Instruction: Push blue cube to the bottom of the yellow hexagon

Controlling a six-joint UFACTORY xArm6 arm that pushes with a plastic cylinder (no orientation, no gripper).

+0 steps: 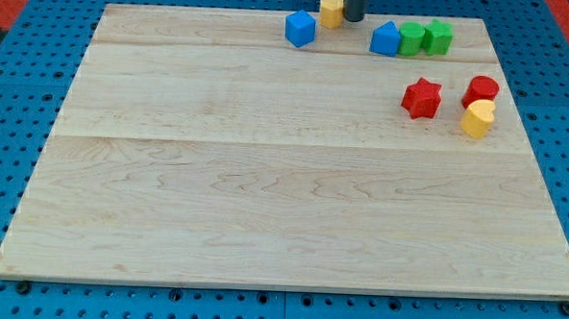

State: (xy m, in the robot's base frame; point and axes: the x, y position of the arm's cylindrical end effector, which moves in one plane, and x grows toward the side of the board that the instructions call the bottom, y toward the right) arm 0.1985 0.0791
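The blue cube (300, 28) sits near the view's top edge of the wooden board (264, 197), a little left of centre. The yellow hexagon (329, 10) lies just up and to the right of it, at the very top edge. My tip (353, 18) stands right beside the yellow hexagon, on its right side, and between it and a second blue block (385, 38). The tip is to the right of the blue cube, apart from it.
Right of the second blue block stand two green blocks (411, 37) (438, 36) in a row. A red star (422, 97), a red cylinder (481, 89) and a yellow heart (478, 119) lie at the right. Blue pegboard surrounds the board.
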